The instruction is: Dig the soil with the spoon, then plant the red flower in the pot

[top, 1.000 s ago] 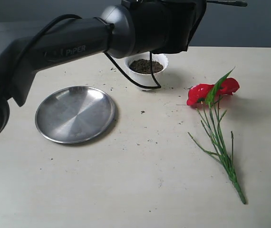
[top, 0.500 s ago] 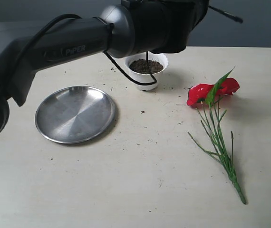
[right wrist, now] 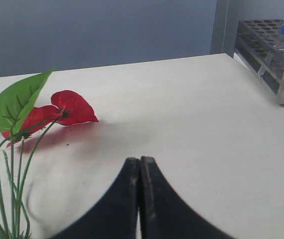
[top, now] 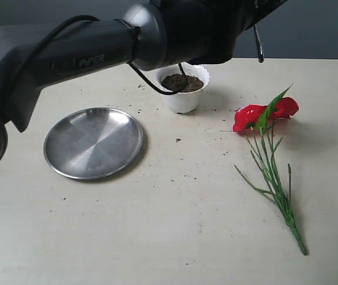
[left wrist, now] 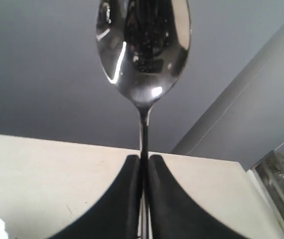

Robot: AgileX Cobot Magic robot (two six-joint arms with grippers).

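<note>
In the exterior view, the pot with soil is seen at the table's far side behind the left arm, the plate to its left, the flower lying to its right, and the spoon is held tilted above. In the left wrist view, the spoon handle is pinched between the closed fingers of the left gripper, bowl raised clear of the table. In the right wrist view, the right gripper is shown pressed together and holding nothing, with the flower lying near it.
</note>
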